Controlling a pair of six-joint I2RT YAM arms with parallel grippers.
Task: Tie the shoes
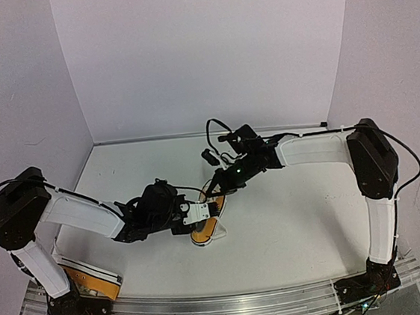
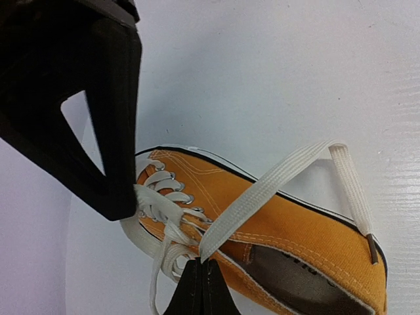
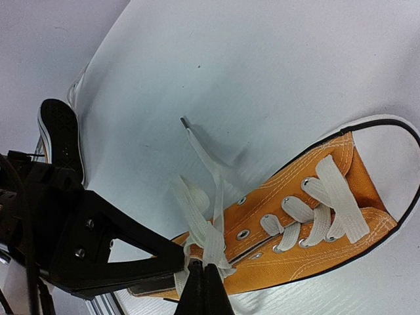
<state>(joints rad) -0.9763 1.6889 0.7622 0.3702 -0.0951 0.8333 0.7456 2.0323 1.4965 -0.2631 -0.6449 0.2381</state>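
- At the far left, the second shoe (image 1: pixel 91 279) lies at the near edge of the table (image 1: pixel 299 216), beside the left arm's base and well apart from the work. Its laces cannot be seen from here. The left elbow passes above it, so that arm's moves are best kept short.
- The left gripper (image 2: pixel 201 279) is clenched on the free lace (image 2: pixel 262 190), pinching it just beside the top eyelets. From there the strand rises over the shoe's side, folds, and drops to its aglet (image 2: pixel 371 249) near the heel.
- The shoe in hand (image 1: pixel 208 229) sits mid-table, between the two grippers, and nothing pins it down.
- The right gripper (image 3: pixel 203 282) is closed as well, on the gathered laces (image 3: pixel 207 243) above the tongue. Its fingertips are nearly touching the left's, so both tips crowd one small spot.
- The step looks like drawing the first crossing tight. I would pull the two strands apart evenly and low along the table. An uneven or upward tug would likely lift or skid this light shoe, or slip the flat lace out of a pinch.
- A loose lace end (image 3: pixel 186 121) lies on the table beside the shoe, and it should be kept out of the pull.
- To the right of the shoe, open table surface runs toward the right wall (image 1: pixel 396 70) — the better side for a long draw. The left side is tighter, with the left wall and the second shoe close by.
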